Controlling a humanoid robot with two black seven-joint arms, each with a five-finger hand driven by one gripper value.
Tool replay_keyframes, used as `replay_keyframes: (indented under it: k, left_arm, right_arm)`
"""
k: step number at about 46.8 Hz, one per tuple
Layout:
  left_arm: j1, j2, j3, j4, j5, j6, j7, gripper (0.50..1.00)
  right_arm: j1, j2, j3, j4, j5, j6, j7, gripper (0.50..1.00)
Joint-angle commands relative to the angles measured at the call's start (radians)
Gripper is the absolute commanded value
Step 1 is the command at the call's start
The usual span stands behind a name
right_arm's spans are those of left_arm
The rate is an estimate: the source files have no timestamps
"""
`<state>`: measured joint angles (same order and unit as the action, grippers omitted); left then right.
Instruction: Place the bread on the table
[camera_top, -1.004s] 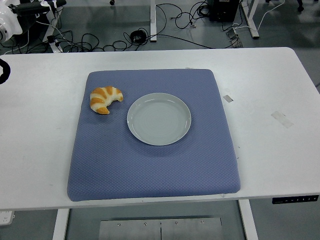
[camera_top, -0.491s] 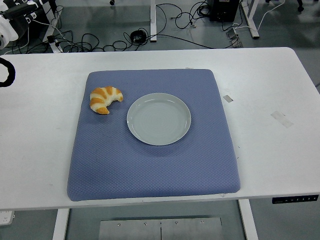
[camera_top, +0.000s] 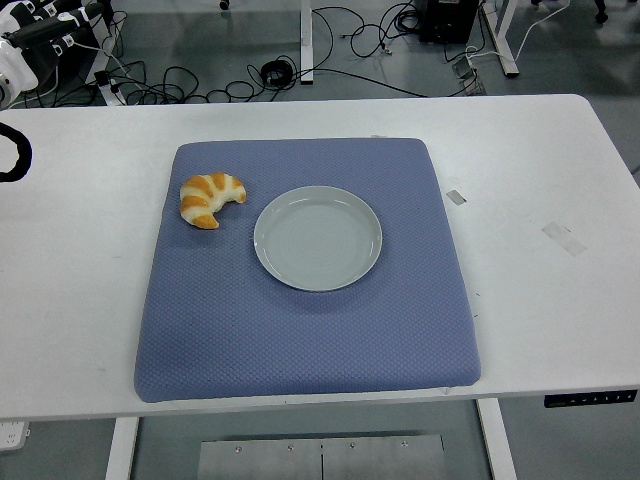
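Head view shows the left hand (camera_top: 14, 155) barely visible at the bench (camera_top: 80, 300) edge, grip state unclear. Croissant (camera_top: 210, 198) lies well to its right on the blue mat (camera_top: 300, 340), beside the plate (camera_top: 318, 237). A careless reach could nudge it onto the plate.

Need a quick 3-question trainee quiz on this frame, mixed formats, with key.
1. True or false: the croissant lies on the plate.
2. The croissant rests on: A) bare table B) blue mat C) plate.
3. Fill in: the left hand shows only at the picture's ____ edge.

Key: 1 false; 2 B; 3 left.
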<state>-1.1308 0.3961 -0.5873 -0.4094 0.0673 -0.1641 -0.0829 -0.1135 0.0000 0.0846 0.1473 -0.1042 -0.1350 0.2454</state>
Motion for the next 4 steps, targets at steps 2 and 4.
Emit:
replay_keyframes:
  k: [2,4]
  left_arm:
    - [0.0,0.0,0.0,0.0,0.0,0.0,0.0,0.968]
    - [0.0,0.0,0.0,0.0,0.0,0.0,0.0,0.968]
  right_arm:
    - [-0.008,0.0,0.0,0.001,0.0,0.0,0.0,1.0]
    - [-0.014,0.0,0.0,0.003,0.001,0.0,0.0,1.0]
